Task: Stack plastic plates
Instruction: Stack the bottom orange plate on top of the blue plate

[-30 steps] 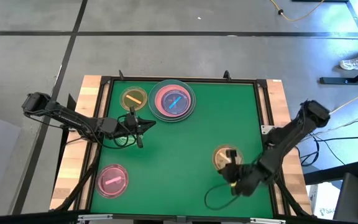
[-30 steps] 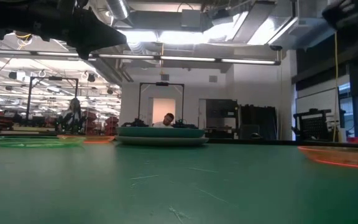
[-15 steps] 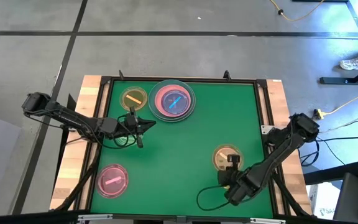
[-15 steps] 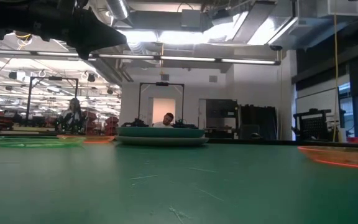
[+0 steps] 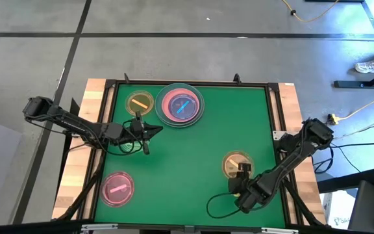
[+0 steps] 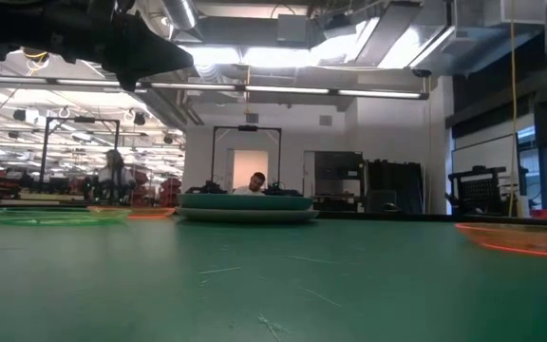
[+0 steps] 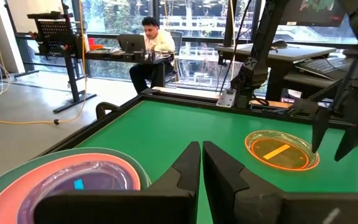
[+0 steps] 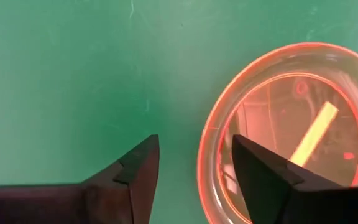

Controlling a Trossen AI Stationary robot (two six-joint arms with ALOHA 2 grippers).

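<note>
A stack of large plastic plates (image 5: 181, 105), pink on top with a blue-barred small one in it, sits at the far middle of the green mat. A yellow-green small plate (image 5: 139, 103) lies to its left, and a pink one (image 5: 117, 188) lies near left. An orange small plate (image 5: 235, 161) with a yellow bar lies near right. My right gripper (image 8: 194, 165) is open and points down over this plate's rim (image 8: 205, 146). My left gripper (image 7: 201, 162) hovers shut just near of the stack (image 7: 73, 180). My right gripper stands astride the orange plate's near rim (image 8: 202, 155), one finger (image 8: 260, 171) over the plate's inside and the other finger (image 8: 138, 168) outside over the mat, coming from above. The plate lies flat on the mat. Whether the fingers touch it I cannot tell.
The green mat (image 5: 193, 156) has bare room in its middle between the plates. A raised black frame (image 5: 274, 110) and wooden borders edge it. A cable loop (image 5: 216, 209) lies near the right arm. Beyond the table, a person sits at a desk (image 7: 151, 43).
My right arm has folded lower and drawn a little toward the table's near edge. Its gripper has stayed at the orange plate's near rim. The plates have not moved.
</note>
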